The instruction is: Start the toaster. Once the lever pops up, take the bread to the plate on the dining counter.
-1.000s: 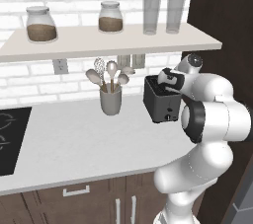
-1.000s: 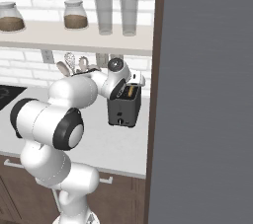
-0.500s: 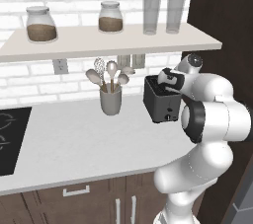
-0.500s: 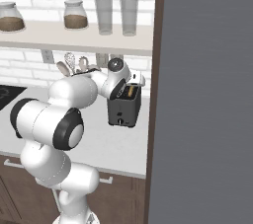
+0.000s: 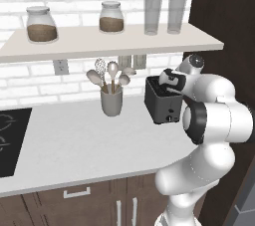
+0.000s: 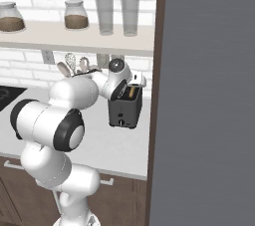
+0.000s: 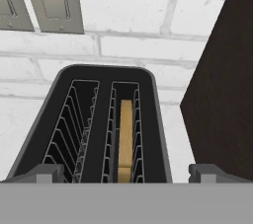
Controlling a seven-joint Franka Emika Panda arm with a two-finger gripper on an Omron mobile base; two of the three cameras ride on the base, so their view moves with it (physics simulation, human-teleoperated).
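Directly below the released pincer (image 7: 121,172), the bread (image 7: 126,141) stands edge-up in the toaster (image 7: 94,129): light, rigid, probably crumbly, best pinched across its thin top edge.

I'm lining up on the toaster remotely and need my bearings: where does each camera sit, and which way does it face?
Left base view: behind the arm's left, facing the brick wall; arm at lower right, toaster beside the utensil cup.
Right base view: behind its right; arm at lower left, same toaster, bread in it.
Hand view: above the toaster, looking down into its slots; bread in one; pincer tips at bottom.
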